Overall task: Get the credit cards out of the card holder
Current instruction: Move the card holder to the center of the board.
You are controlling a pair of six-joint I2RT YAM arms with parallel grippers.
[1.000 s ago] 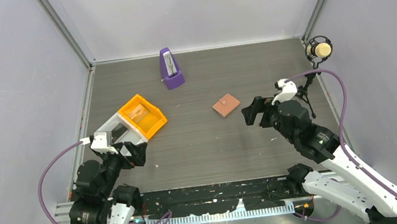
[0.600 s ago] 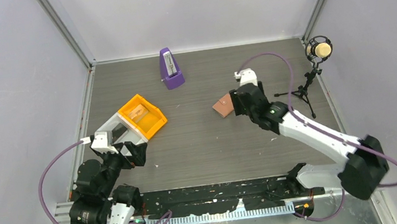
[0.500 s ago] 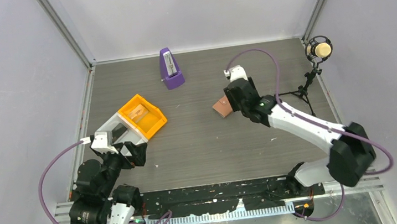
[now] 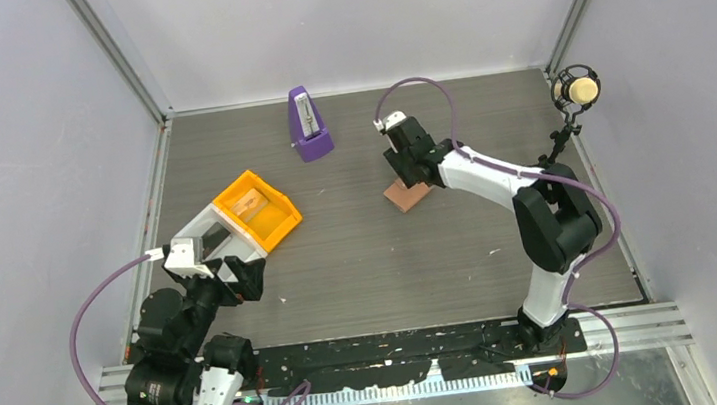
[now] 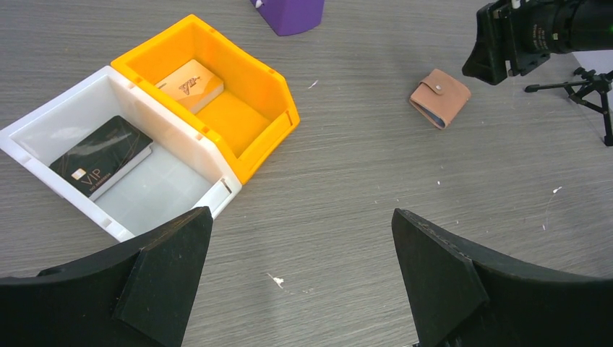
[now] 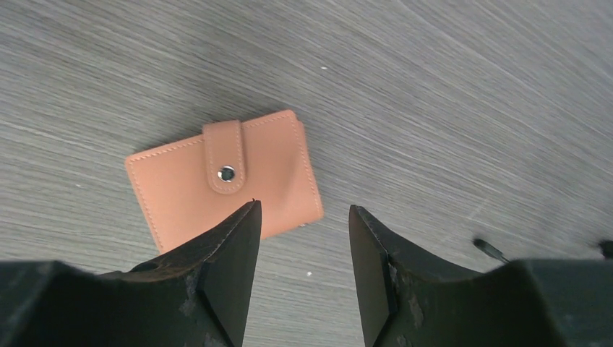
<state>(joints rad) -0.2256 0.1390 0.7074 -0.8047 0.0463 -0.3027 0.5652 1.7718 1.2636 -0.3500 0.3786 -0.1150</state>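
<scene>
The card holder (image 4: 406, 196) is a salmon-tan wallet lying closed on the table, its tab snapped shut; it also shows in the left wrist view (image 5: 439, 89) and the right wrist view (image 6: 224, 186). My right gripper (image 4: 410, 175) hovers just over its far right side, jaws open and empty (image 6: 303, 211). No cards show in the closed holder. A stack of black cards marked VIP (image 5: 101, 156) lies in the white bin (image 5: 184, 189). My left gripper (image 5: 298, 217) is open and empty near the bins (image 4: 231, 274).
An orange bin (image 4: 279, 223) joined to the white bin (image 4: 199, 231) holds a stack of tan cards (image 5: 189, 82). A purple metronome (image 4: 308, 124) stands at the back. A microphone (image 4: 577, 91) on a small tripod (image 4: 553, 156) stands at the right back.
My right arm has swung from the right side of the table leftward and away, bringing its gripper over the card holder. The holder and the left arm have not moved.
</scene>
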